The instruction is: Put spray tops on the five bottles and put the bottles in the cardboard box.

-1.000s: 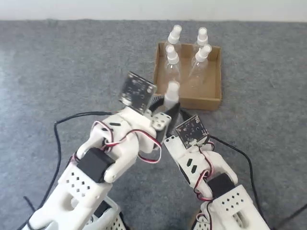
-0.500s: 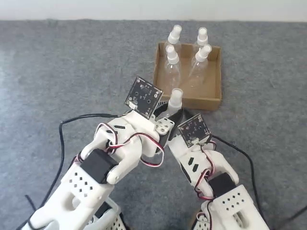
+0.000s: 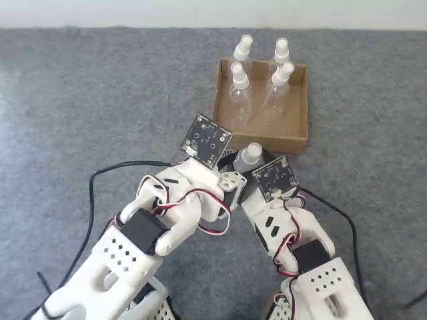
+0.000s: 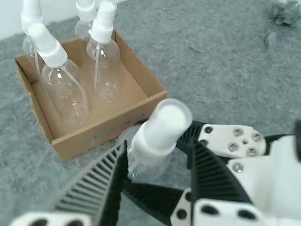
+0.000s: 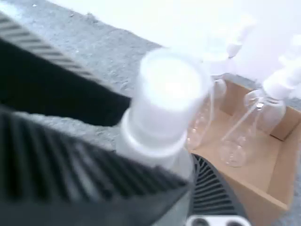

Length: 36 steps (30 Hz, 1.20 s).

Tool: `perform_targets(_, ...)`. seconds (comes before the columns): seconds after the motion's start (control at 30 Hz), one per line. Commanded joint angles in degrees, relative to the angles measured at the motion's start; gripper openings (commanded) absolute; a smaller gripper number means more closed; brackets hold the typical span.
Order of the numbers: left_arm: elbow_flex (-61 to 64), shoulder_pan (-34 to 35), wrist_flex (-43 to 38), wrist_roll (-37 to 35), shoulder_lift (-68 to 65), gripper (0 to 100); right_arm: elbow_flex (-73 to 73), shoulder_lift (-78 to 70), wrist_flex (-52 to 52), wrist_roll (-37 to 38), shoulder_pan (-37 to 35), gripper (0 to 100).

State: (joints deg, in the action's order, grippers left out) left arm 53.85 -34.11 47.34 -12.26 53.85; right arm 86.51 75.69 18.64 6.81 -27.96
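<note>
1. Current state: four capped bottles stand in the cardboard box. The fifth bottle is upright just in front of the box's near wall, caught between both arms. The right end effector looks clamped on its body. The left end effector is opening around the spray top, letting it go.
2. Biggest worry is probably a half-seated top. It looks a bit tilted in the left wrist view, so if it's cross-threaded or just resting there, it could pop off during the lift.
3. Two arms on one bottle is sketchy too. If they pull in different directions, the bottle could twist out or tip onto the grey surface.
4. The near wall is right there, so a low carry might clip the rim and shove the box.
5. The box is crowded, and a sloppy drop could knock over the neighbours.
</note>
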Motion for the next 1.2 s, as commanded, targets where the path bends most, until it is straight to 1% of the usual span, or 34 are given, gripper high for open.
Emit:
perform_targets(0.0, -1.1, -0.35, -0.09, -2.37, 1.41, 23, -1.41, 1.54, -1.54, 0.35, 0.4, 6.9)
perform_targets(0.2, -3.74, -0.18, 3.25, -2.29, 1.76, 25, -1.41, 1.54, -1.36, 0.35, 0.13, 6.9)
perform_targets(0.5, -2.51, 0.0, 5.54, -2.02, 11.43, 25, -1.49, 1.54, -1.45, 0.35, 0.4, 6.9)
perform_targets(0.67, -1.54, 0.53, 5.45, 2.2, 15.3, 25, -1.49, 1.54, -1.54, 0.35, 0.4, 6.9)
perform_targets(0.8, -1.54, 5.45, 5.19, 2.9, 17.58, 25, -1.49, 1.54, -1.54, 0.35, 0.4, 6.9)
perform_targets(0.93, -0.84, 11.78, 5.54, 2.81, 19.43, 25, -1.49, 1.54, -1.54, 0.35, 0.4, 6.9)
perform_targets(1.17, 8.48, 23.91, 5.1, 2.73, 25.41, 25, -2.2, 1.54, -1.01, 0.44, 0.48, 6.9)
